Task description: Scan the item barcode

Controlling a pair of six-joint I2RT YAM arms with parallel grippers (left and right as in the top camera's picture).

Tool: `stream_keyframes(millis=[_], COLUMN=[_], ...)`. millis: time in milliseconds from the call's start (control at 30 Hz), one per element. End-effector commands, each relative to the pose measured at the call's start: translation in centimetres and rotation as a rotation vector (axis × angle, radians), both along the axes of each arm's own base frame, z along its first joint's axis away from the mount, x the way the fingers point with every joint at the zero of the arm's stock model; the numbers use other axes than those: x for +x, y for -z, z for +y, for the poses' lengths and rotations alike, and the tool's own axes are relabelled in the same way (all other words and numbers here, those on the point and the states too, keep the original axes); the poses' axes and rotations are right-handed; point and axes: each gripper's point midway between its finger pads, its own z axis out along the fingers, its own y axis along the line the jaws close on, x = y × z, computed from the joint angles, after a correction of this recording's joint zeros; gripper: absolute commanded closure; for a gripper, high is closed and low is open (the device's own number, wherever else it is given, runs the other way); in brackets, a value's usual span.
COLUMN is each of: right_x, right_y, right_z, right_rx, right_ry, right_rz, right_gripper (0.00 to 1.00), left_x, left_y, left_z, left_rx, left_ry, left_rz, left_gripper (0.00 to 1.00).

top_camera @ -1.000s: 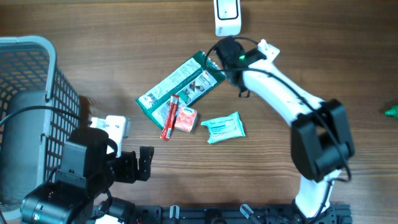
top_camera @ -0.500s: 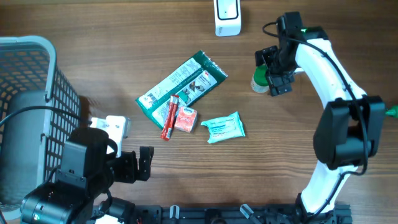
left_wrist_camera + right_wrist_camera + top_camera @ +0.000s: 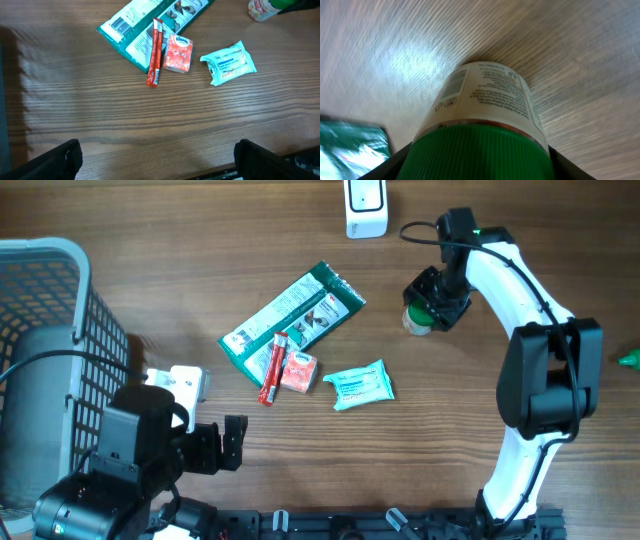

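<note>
The wood-grain counter [image 3: 150, 290] is closed off on its left by a grey wire basket [image 3: 60, 310]. At the far edge stands the white barcode scanner [image 3: 365, 208], and something small and green [image 3: 630, 360] shows at the right edge. Bare wood lies open along the far-left stretch, right of the bottle, and in a broad band along the near edge in front of my left arm.

The goods sit in a loose cluster mid-counter. A green pouch [image 3: 292, 317] lies on a slant, and a red stick pack [image 3: 274, 369] rests partly across its lower end. An orange Kleenex tissue pack [image 3: 299, 371] is just beside the stick, and a teal wipes pack [image 3: 359, 384] lies a little apart to the right.

The green-capped bottle [image 3: 416, 321] sits right of the pouch and near the scanner. In my right wrist view its white label shows a barcode [image 3: 452, 85]. My right fingers [image 3: 392, 170] flank its cap [image 3: 480, 155] on both sides; I cannot tell whether they press it. My left fingers [image 3: 60, 160] are spread wide over bare wood, holding nothing.
</note>
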Motion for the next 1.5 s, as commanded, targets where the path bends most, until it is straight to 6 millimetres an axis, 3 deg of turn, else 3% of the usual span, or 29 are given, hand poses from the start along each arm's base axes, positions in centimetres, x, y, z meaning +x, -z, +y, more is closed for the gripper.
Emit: stream_keyframes(millis=[0, 100, 133, 167, 300, 400, 467, 533, 667, 800, 933, 1000, 1167, 1267, 1300, 1367, 1467], right_x=[-2.3, -3.9, -4.0, -3.8, -2.8, -2.2, -2.5, -3.9, -5.2, -4.4, -5.8, -5.7, -2.6, -0.8, -0.3, -0.5, -1.0], right_y=[0.0, 0.3, 0.2, -0.2, -4.3, -7.9, -9.9, -10.2, -8.6, -5.1, -0.6, 0.4, 0.7, 0.7, 0.5, 0.5, 0.5], right_z=[0.6, -2.8, -2.9, -2.3, -0.4, -0.7, -1.4, -2.0, -0.2, 0.3, -0.7, -1.5, -2.2, -0.7, 0.8, 1.5, 1.2], right_rx=[0.054, -0.108, -0.114, -0.098, -0.091, -0.151, -0.159, -0.174, -0.158, -0.16, -0.223, -0.255, -0.258, -0.176, -0.101, -0.066, -0.08], right_ry=[-0.564, -0.74, -0.765, -0.77, -0.799, -0.523, -0.174, 0.219, 0.711, 0.771, 0.806, 0.763, 0.429, 0.068, -0.178, -0.417, -0.667], right_rz=[-0.027, 0.064, 0.066, 0.048, 0.004, 0.018, 0.057, 0.16, 0.298, 0.263, 0.277, 0.241, 0.075, -0.017, -0.069, -0.101, -0.121], right_gripper=[0.29, 0.24, 0.15, 0.0, 0.0, 0.0, 0.0, 0.0, 0.0, 0.0, 0.04, 0.2, 0.37, 0.41, 0.41, 0.43, 0.3], left_x=[0.0, 0.0, 0.0, 0.0, 0.0, 0.0, 0.0, 0.0, 0.0, 0.0, 0.0, 0.0, 0.0, 0.0, 0.0, 0.0, 0.0], left_y=[-0.3, -0.3, -0.3, -0.3, -0.3, -0.3, -0.3, -0.3, -0.3, -0.3, -0.3, -0.3, -0.3, -0.3, -0.3, -0.3, -0.3], left_z=[0.0, 0.0, 0.0, 0.0, 0.0, 0.0, 0.0, 0.0, 0.0, 0.0, 0.0, 0.0, 0.0, 0.0, 0.0, 0.0, 0.0], left_rx=[0.0, 0.0, 0.0, 0.0, 0.0, 0.0, 0.0, 0.0, 0.0, 0.0, 0.0, 0.0, 0.0, 0.0, 0.0, 0.0, 0.0], left_ry=[0.006, 0.006, 0.006, 0.006, 0.006, 0.006, 0.006, 0.005, 0.005, 0.005, 0.006, 0.006, 0.006, 0.005, 0.006, 0.006, 0.006], left_rz=[-0.015, -0.015, -0.015, -0.015, -0.015, -0.015, -0.015, -0.015, -0.015, -0.015, -0.015, -0.015, -0.015, -0.015, -0.015, -0.015, -0.015], left_gripper=[0.0, 0.0, 0.0, 0.0, 0.0, 0.0, 0.0, 0.0, 0.0, 0.0, 0.0, 0.0, 0.0, 0.0, 0.0, 0.0, 0.0])
